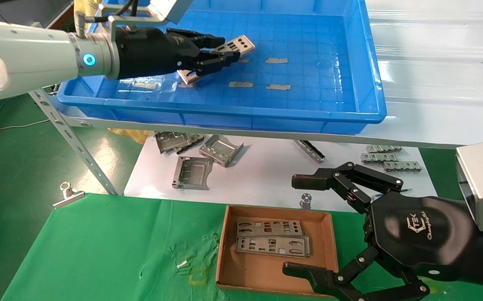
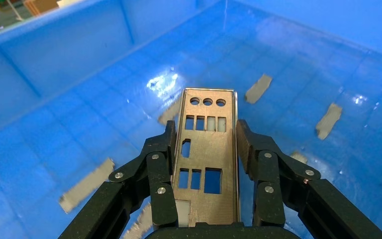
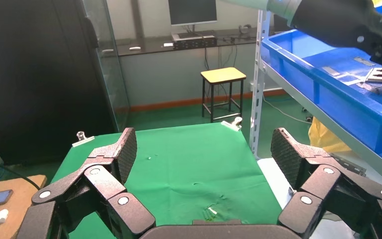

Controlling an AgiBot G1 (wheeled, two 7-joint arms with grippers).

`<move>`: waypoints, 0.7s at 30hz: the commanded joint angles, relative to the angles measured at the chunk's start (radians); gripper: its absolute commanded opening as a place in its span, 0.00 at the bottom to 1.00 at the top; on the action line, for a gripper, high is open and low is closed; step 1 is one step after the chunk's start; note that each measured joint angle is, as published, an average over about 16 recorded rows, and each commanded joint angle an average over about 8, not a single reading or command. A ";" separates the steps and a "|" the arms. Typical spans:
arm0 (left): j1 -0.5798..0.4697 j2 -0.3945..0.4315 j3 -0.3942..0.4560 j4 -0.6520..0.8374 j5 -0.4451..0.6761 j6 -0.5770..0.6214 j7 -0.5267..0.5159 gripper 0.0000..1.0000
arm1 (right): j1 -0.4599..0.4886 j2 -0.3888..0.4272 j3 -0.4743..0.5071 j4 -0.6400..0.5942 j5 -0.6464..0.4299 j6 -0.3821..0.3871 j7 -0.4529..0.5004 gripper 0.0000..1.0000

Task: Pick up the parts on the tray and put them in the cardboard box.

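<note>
My left gripper point(image 1: 228, 49) is inside the blue tray point(image 1: 224, 112), shut on a part point(image 1: 241, 44). This part is a thin silver strip with punched cut-outs, held tilted above the grid floor. In the left wrist view the part point(image 2: 206, 164) lies lengthwise between the fingers point(image 2: 161, 159). The cardboard box point(image 1: 224, 251) sits on the green cloth with three parts point(image 1: 268, 228) point(image 1: 273, 246) lying flat in it. My right gripper point(image 1: 293, 225) is open and empty, by the box's right side, and it is also open in its own view point(image 3: 204, 142).
Small grey tape strips point(image 1: 276, 60) point(image 1: 240, 84) lie on the tray floor. Folded grey brackets point(image 1: 193, 172) point(image 1: 220, 149) and small metal pieces point(image 1: 383, 159) lie on a white sheet under the shelf. A metal clip point(image 1: 68, 196) holds the green cloth point(image 1: 99, 251).
</note>
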 commanded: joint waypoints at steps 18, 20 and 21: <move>0.021 0.001 0.003 -0.031 -0.010 -0.034 -0.018 0.00 | 0.000 0.000 0.000 0.000 0.000 0.000 0.000 1.00; 0.021 0.001 0.004 -0.030 -0.009 -0.031 -0.018 0.00 | 0.000 0.000 0.000 0.000 0.000 0.000 0.000 1.00; 0.020 0.000 0.005 -0.030 -0.009 -0.030 -0.018 0.00 | 0.000 0.000 0.000 0.000 0.000 0.000 0.000 1.00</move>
